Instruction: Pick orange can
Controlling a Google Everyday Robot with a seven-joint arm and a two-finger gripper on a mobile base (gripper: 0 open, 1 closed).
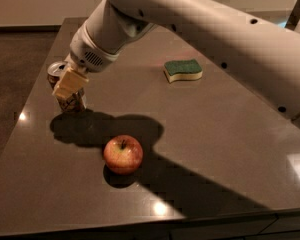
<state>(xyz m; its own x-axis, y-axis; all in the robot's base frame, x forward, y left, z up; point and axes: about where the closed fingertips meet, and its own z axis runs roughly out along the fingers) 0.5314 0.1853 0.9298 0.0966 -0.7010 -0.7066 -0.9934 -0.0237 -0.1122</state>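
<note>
Orange can (75, 103): upright, left part of dark table (215, 134).
Gripper (69, 85): at can, overlapping its front.
Grip: cannot tell.
Apple (123, 154): near can, apart.

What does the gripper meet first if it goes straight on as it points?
The orange can: the gripper points down at it, overlapping its near side, with the table just below. Contact unclear.

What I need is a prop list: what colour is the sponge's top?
The sponge is green over pale yellow, camera view; gripper at the can.
</note>
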